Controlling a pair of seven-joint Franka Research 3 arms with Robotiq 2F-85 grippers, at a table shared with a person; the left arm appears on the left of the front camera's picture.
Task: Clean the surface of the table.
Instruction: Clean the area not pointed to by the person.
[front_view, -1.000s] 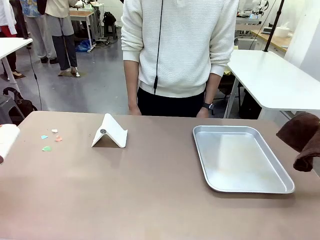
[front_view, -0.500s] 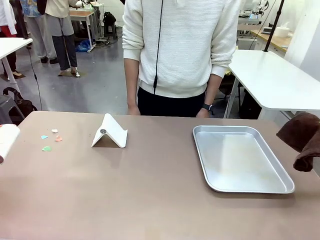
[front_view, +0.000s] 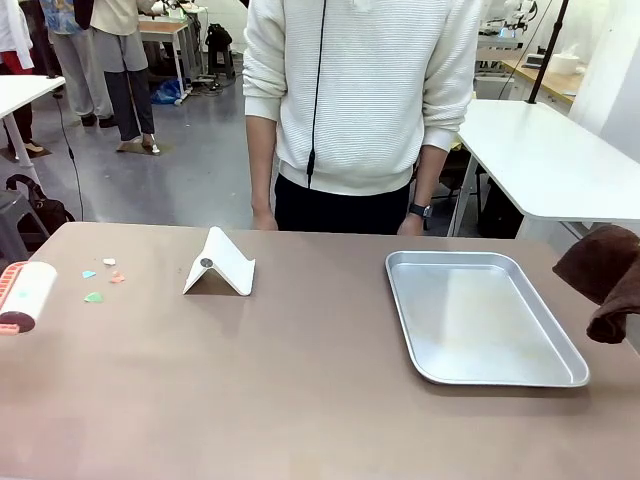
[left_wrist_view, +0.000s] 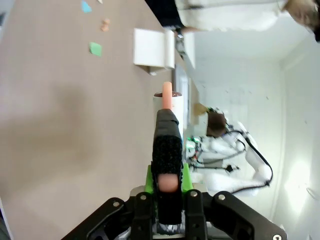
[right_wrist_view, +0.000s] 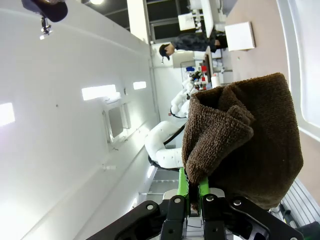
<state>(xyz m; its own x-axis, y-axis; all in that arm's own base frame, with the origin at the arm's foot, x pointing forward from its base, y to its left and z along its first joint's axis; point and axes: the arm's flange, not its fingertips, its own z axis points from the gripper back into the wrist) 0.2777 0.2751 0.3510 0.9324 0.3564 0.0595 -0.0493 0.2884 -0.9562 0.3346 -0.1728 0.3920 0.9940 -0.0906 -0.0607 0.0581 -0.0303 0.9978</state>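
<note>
The table (front_view: 300, 410) spreads out below me, a broad rectangle with a smooth, matte taupe-brown top. Small flat coloured scraps (front_view: 93, 296) lie near its left end, close to a white folded stand (front_view: 219, 263). A shallow silver metal tray (front_view: 480, 320) with rounded corners rests on its right half. My left gripper (left_wrist_view: 168, 176) is clamped on the black, knurled handle of a lint roller (front_view: 25, 293) at the table's left edge. My right gripper (right_wrist_view: 192, 192) pinches a nubby brown terry cloth (front_view: 605, 275) that hangs in folds past the tray.
</note>
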